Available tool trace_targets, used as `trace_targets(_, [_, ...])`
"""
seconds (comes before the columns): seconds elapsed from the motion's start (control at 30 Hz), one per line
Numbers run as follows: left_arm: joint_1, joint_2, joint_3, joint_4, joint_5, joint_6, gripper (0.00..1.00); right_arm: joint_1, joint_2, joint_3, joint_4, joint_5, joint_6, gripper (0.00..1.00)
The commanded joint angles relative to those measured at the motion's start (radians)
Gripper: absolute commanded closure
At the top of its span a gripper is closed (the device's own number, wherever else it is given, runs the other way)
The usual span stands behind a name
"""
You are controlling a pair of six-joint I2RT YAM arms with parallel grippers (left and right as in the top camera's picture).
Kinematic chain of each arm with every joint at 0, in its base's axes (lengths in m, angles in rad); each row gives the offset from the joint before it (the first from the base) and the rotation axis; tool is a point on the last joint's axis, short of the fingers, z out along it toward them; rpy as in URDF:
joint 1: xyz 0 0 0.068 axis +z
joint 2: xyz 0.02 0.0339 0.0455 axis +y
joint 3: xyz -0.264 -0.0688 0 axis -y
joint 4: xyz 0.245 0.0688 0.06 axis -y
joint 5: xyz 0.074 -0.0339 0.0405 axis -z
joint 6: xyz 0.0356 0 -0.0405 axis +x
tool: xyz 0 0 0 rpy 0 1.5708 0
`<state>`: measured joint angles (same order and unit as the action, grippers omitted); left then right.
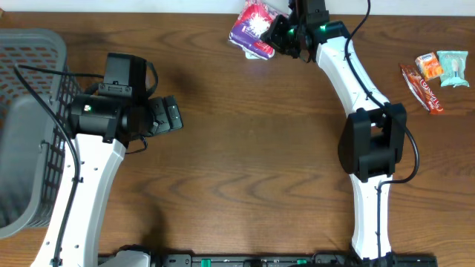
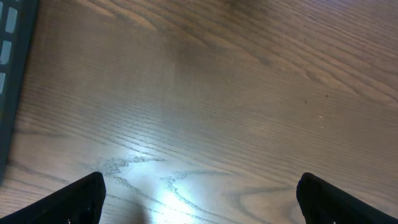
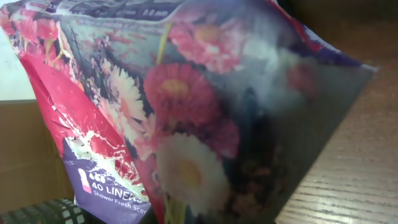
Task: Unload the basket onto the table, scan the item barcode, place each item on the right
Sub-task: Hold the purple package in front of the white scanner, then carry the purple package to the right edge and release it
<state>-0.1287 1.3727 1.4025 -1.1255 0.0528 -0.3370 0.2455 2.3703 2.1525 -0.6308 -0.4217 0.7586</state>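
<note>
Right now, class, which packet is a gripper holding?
The purple floral packet, held by the right gripper; the red bar, orange packet and teal packet lie loose, well away.

A basket (image 1: 33,59) stands at the table's (image 1: 245,148) left edge; a packet (image 1: 251,28) sits at the far edge, with snacks (image 1: 429,67) lying well apart to its right.

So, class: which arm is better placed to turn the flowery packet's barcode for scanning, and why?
Right: the right fingers are shut on the flowery packet; the left fingers stand open over bare table, far from it.
</note>
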Motion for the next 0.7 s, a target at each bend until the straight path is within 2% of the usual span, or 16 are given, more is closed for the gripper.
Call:
trace_targets(0.0, [0.003,0.002,0.006,-0.003,-0.009,0.002,0.02,-0.039,-0.054,0.008,-0.005,-0.020,-0.017,0.99])
trace_targets(0.17, [0.003,0.002,0.006,-0.003,-0.009,0.002,0.02,-0.148,-0.155,0.008,-0.044,0.007,-0.110,0.99])
trace_targets(0.27, [0.003,0.002,0.006,-0.003,-0.009,0.002,0.02,-0.284,-0.221,0.008,-0.184,0.138,-0.171,0.99])
trace_targets(0.47, [0.003,0.002,0.006,-0.003,-0.010,0.002,0.02,-0.494,-0.209,0.006,-0.352,0.190,-0.362,0.99])
trace_targets(0.6, [0.003,0.002,0.006,-0.003,-0.009,0.002,0.02,-0.579,-0.190,0.004,-0.393,0.282,-0.379,0.98])
trace_targets(0.67, [0.003,0.002,0.006,-0.003,-0.010,0.002,0.02,-0.610,-0.177,0.004,-0.407,0.340,-0.379,0.92])
